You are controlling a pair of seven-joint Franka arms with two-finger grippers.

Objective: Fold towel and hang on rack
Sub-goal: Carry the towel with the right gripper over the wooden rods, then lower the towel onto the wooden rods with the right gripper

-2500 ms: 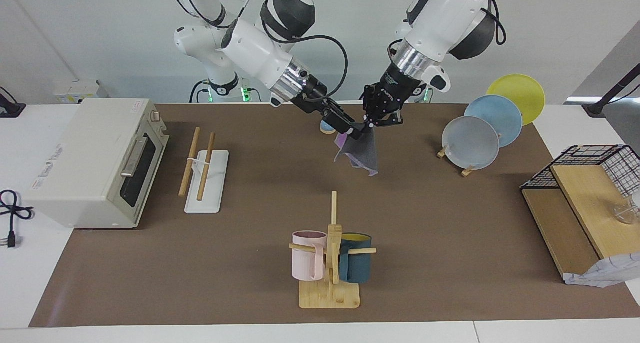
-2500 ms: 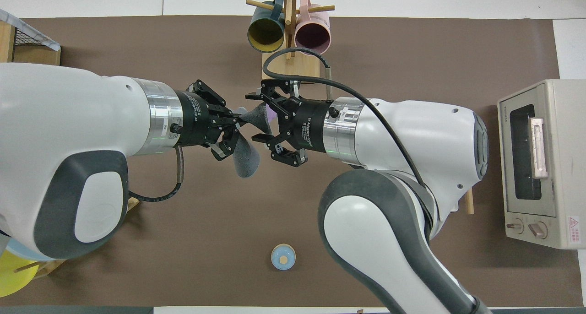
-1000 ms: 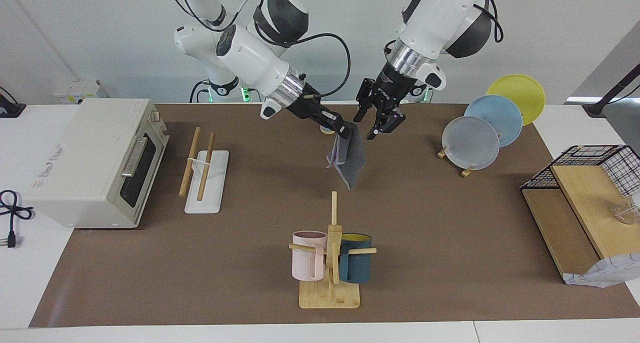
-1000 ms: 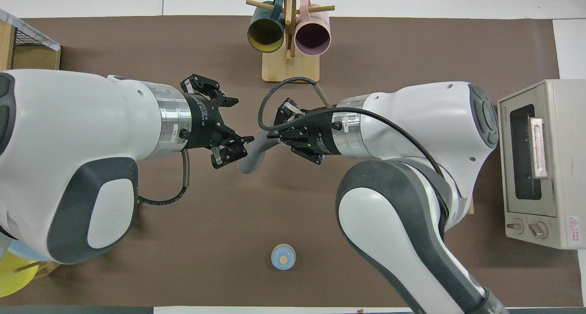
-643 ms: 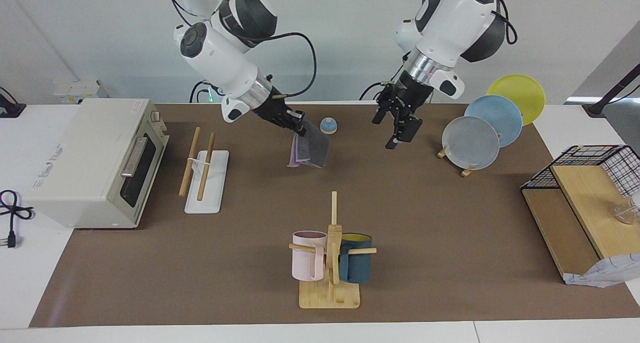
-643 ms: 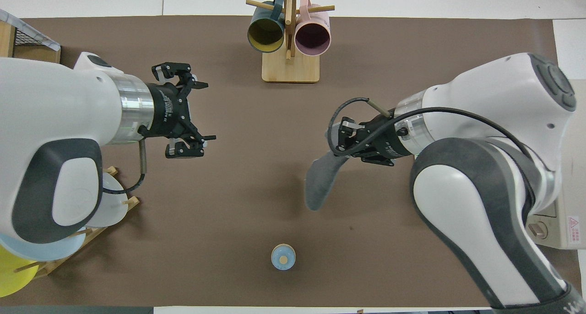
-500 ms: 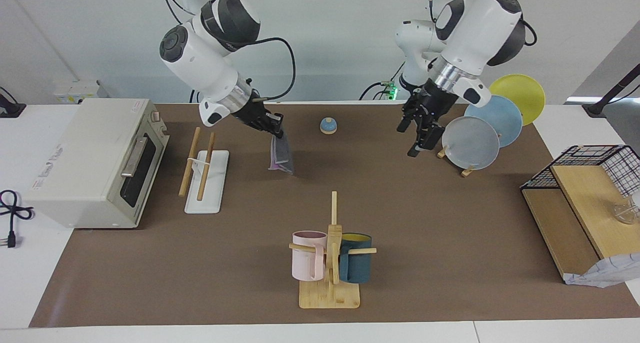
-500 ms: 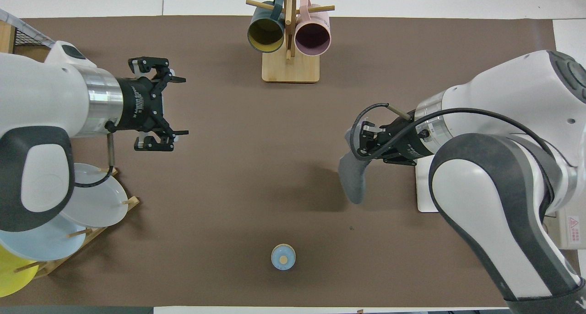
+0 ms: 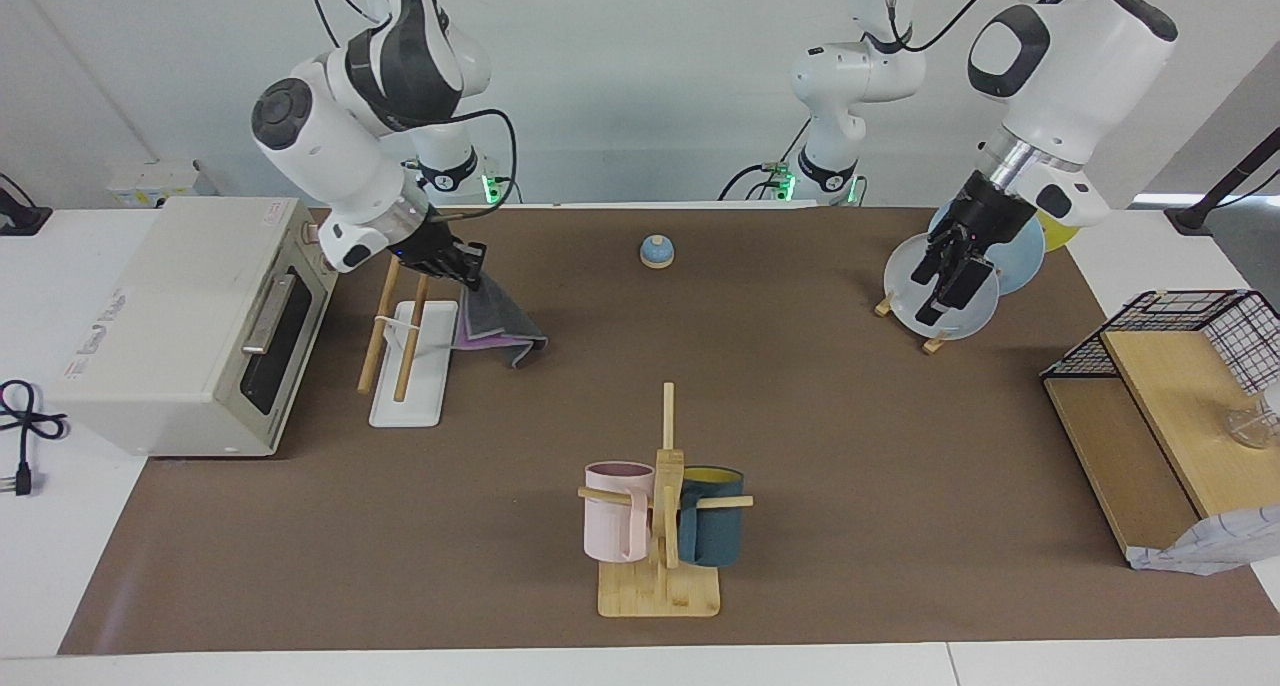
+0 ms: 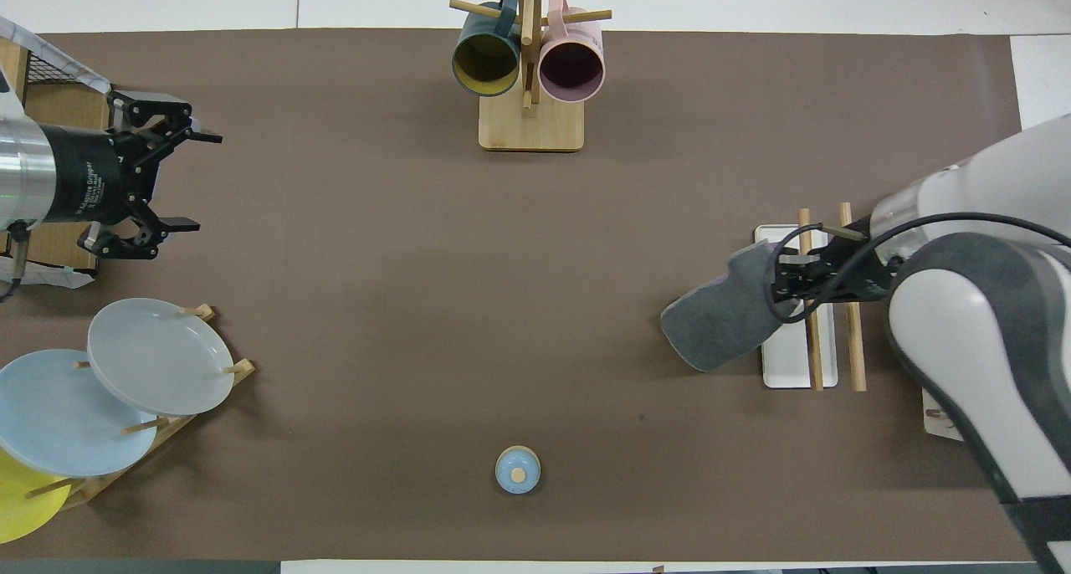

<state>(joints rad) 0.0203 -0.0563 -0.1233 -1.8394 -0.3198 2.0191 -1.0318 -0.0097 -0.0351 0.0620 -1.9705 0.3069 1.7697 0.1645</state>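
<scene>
The towel (image 9: 495, 318), grey with a purple underside, hangs folded from my right gripper (image 9: 466, 265), which is shut on its top edge. It trails toward the table's middle, right beside the rack (image 9: 398, 318). The rack is two light wooden rails on a white base (image 9: 415, 386), lying beside the toaster oven. In the overhead view the towel (image 10: 718, 325) hangs off the right gripper (image 10: 785, 278) at the rack's (image 10: 808, 306) inner rail. My left gripper (image 9: 940, 291) is open and empty, raised by the plate stand; it also shows in the overhead view (image 10: 194, 181).
A toaster oven (image 9: 190, 316) stands at the right arm's end. A bamboo mug stand (image 9: 660, 506) with two mugs is mid-table, farther from the robots. A small blue bell (image 9: 656, 252) sits near the robots. A plate stand (image 9: 945, 286) and wire basket shelf (image 9: 1180, 386) fill the left arm's end.
My left gripper let go of the towel and drew back to the plate stand. My right gripper carried the folded towel from mid-table to the rack.
</scene>
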